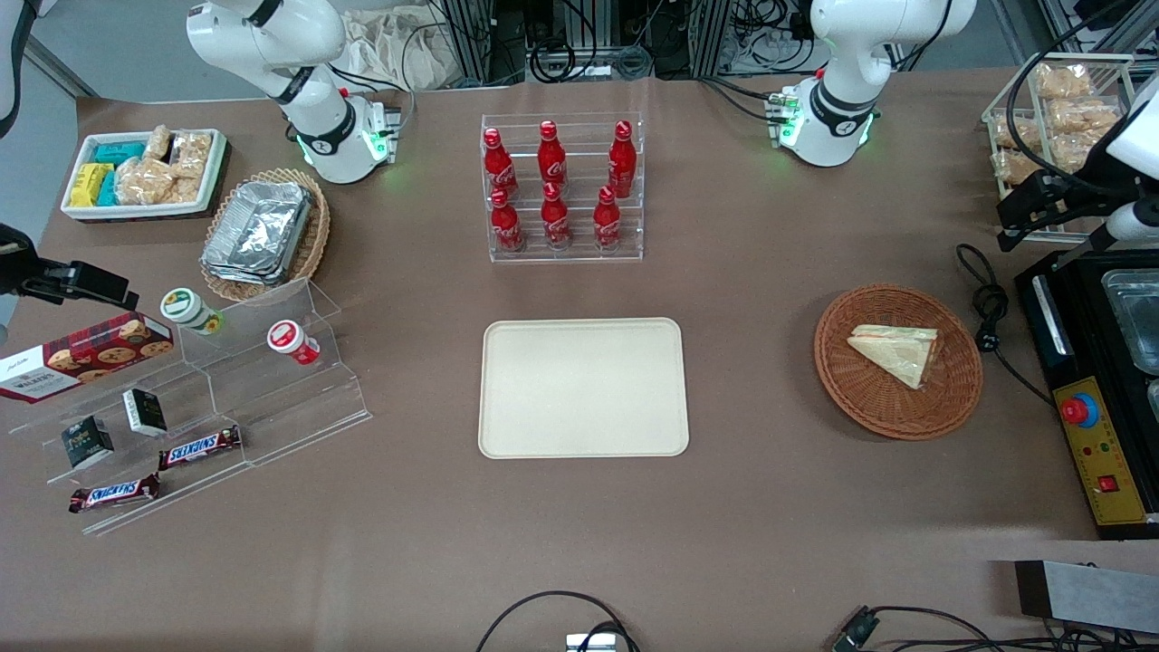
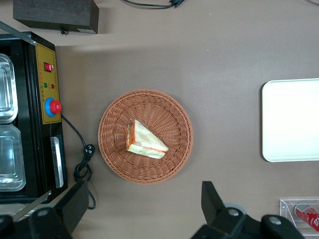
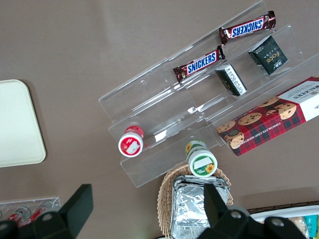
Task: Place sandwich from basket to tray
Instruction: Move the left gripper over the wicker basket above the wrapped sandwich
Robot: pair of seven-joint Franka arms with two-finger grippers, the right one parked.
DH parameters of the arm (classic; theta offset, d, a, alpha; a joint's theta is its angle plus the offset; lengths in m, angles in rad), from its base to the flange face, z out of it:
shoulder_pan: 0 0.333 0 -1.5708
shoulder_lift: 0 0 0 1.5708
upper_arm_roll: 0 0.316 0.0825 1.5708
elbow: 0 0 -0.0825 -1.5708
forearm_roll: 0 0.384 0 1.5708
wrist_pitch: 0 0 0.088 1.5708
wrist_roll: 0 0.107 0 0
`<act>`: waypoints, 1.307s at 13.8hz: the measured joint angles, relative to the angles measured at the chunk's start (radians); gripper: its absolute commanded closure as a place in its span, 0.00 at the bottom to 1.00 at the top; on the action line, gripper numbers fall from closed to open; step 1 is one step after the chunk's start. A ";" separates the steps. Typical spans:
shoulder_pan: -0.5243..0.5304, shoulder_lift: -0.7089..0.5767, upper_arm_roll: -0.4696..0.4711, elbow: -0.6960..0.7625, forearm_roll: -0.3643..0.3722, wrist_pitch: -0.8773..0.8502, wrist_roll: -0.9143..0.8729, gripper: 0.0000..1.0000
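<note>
Sandwich (image 1: 896,352): one wrapped wedge, lying in the basket (image 1: 860,398), right of centre in the front view. Tray (image 1: 583,388): bare, at frame centre on the bench (image 1: 742,272), well apart from the basket. Hand (image 2: 142,211): high above the basket, fingers spread wide, holding nothing. Bottle rack (image 1: 561,187): upper centre, six red bottles.
</note>
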 measured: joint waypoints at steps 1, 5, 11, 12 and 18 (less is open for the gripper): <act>0.000 0.000 0.000 0.000 -0.001 0.000 -0.007 0.00; 0.000 0.023 0.002 0.000 -0.006 -0.003 -0.148 0.00; 0.001 0.167 0.027 -0.069 -0.005 0.082 -0.470 0.00; 0.001 0.166 0.047 -0.133 -0.005 0.162 -0.487 0.00; 0.003 0.108 0.136 -0.549 -0.014 0.590 -0.579 0.00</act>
